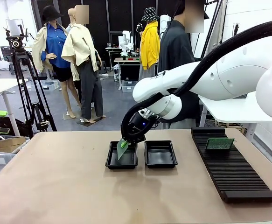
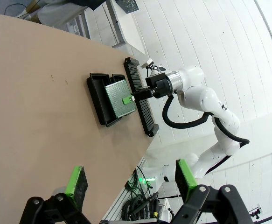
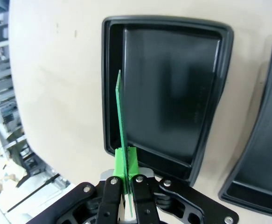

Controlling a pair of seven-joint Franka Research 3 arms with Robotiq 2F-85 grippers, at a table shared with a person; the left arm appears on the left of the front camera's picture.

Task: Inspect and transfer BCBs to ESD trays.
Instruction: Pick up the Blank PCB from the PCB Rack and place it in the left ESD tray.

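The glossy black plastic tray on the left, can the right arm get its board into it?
Probably yes: the right gripper, shut on the thin green circuit board, hangs over that tray; its floor is bare and nothing lies between.

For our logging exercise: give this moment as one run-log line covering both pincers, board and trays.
right pincer: shut on BCB | BCB: tilted, over left ESD tray | left pincer: open, empty | right ESD tray: empty

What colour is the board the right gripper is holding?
Green. The BCB shows best in the left wrist view, face-on.
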